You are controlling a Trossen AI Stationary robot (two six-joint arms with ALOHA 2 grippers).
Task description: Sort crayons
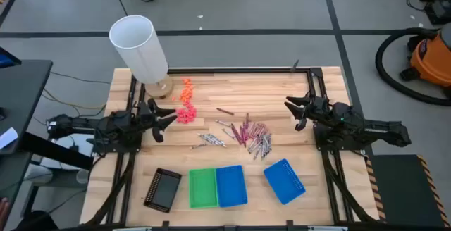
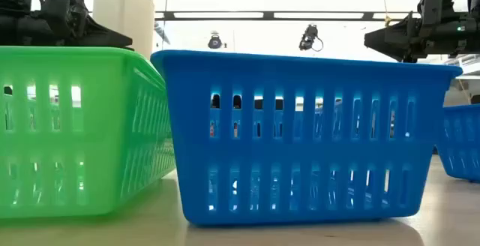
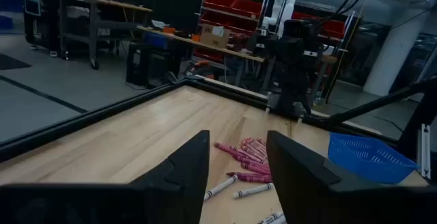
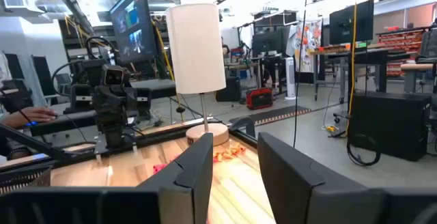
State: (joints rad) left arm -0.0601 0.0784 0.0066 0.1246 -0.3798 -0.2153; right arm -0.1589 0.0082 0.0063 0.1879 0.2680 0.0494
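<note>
The crayons (image 1: 243, 134) lie loose in a pile on the table's middle, silver-grey, pink and dark ones; they also show in the left wrist view (image 3: 246, 159). My left gripper (image 1: 168, 120) is open and empty at the table's left side, level above the wood, pointing toward the pile. My right gripper (image 1: 294, 112) is open and empty at the right side, pointing toward the pile. In the wrist views the left fingers (image 3: 235, 169) and right fingers (image 4: 235, 169) stand apart with nothing between them.
A green tray (image 1: 202, 187) and a blue tray (image 1: 231, 185) stand side by side at the near edge, a second blue tray (image 1: 284, 180) to their right, a dark tray (image 1: 163, 189) to their left. A white lamp (image 1: 139, 46) and orange and pink bits (image 1: 186, 98) are at the far left.
</note>
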